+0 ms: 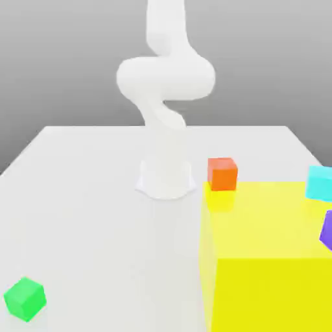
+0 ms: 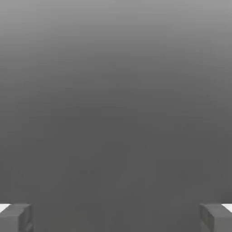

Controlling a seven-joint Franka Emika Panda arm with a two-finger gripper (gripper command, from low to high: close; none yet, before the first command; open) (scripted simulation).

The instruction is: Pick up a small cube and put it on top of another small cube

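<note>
Fingers (image 2: 16,217) are spread wide with nothing between them. The small matte bright green cube (image 1: 24,299) sits on the white desk (image 1: 91,220) around 7 o'clock from the arm's base, well apart from the small orange-red cube (image 1: 222,174) on top of the big yellow block (image 1: 272,259).

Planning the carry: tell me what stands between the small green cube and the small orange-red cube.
Between the small matte green cube and the small orange-red cube lies bare white table; the straight line ends on top of the big yellow block, at the exterior view's right.
</note>
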